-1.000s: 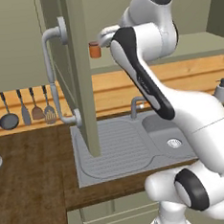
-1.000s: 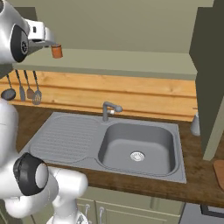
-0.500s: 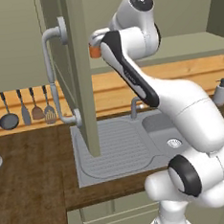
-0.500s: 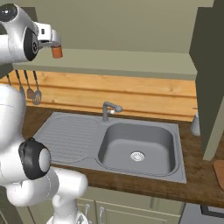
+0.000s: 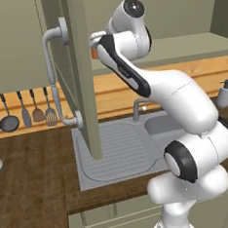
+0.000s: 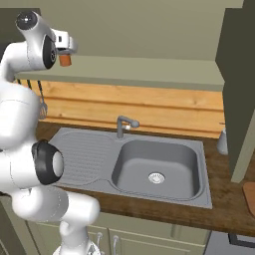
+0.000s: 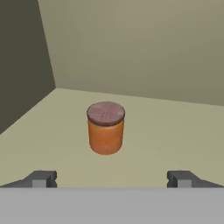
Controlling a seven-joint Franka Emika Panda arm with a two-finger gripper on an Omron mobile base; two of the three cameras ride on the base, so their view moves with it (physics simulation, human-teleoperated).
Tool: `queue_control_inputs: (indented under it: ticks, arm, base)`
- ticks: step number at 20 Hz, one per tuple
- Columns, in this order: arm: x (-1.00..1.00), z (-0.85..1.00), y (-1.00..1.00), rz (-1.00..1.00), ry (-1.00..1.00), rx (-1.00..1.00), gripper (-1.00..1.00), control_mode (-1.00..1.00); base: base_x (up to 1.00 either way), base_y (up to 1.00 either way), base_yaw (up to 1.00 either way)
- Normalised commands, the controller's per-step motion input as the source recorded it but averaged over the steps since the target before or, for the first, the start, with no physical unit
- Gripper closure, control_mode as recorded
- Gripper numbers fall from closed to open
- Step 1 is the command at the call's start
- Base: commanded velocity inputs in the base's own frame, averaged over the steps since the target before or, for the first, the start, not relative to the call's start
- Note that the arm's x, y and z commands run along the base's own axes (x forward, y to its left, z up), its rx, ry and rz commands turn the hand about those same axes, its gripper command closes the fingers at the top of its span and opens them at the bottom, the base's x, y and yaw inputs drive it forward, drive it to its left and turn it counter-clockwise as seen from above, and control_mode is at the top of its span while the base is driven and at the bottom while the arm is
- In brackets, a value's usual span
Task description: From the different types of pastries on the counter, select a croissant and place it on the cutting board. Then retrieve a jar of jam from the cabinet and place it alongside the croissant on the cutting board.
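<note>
- Since a second ago your arm has swung its upper joints round toward the open cabinet and the wrist has closed in on the jam jar [image 7: 106, 127]; the sink [image 6: 155, 168] and the rest of the scene sit where they were, so the base hasn't driven.
- Your claw [image 7: 109, 178] stands wide, with nothing between its fingertips [image 7: 41, 178].
- You can see the jar upright on the cabinet shelf [image 7: 175, 140], ahead of the claw and a little left of its centreline, not yet between the tips. From the right base view it shows as an orange pot [image 6: 64, 60] just under the wrist.
- Watch the offset: if you push straight in, I'd judge the left finger may clip the jar and tip it or shove it toward the back wall.
- Mind the open cabinet door [image 5: 81, 75] beside the forearm; a wide swing on the way out could strike it.
- Closing too high, on the lid alone, risks a slip once you lift.
</note>
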Motion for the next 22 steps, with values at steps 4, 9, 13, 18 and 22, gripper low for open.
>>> queue_control_inputs:
  ticks: [4, 9, 13, 18, 22]
  arm:
    - [0.38, 0.0, 0.14, 0.0, 0.0, 0.0, -1.0, -1.0]
    - [0.31, -0.05, 0.18, 0.0, 0.0, 0.0, -1.0, -1.0]
    - [0.37, -0.11, 0.09, 0.0, 0.0, 0.0, -1.0, -1.0]
    - [0.31, -0.07, 0.01, 0.0, 0.0, 0.0, -1.0, -1.0]
    - [0.28, -0.14, 0.0, -0.01, 0.0, 0.0, -1.0, -1.0]
  base:
    - [0.0, 0.0, 0.0]
    - [0.0, 0.0, 0.0]
    - [0.0, 0.0, 0.0]
    - [0.0, 0.0, 0.0]
    - [0.0, 0.0, 0.0]
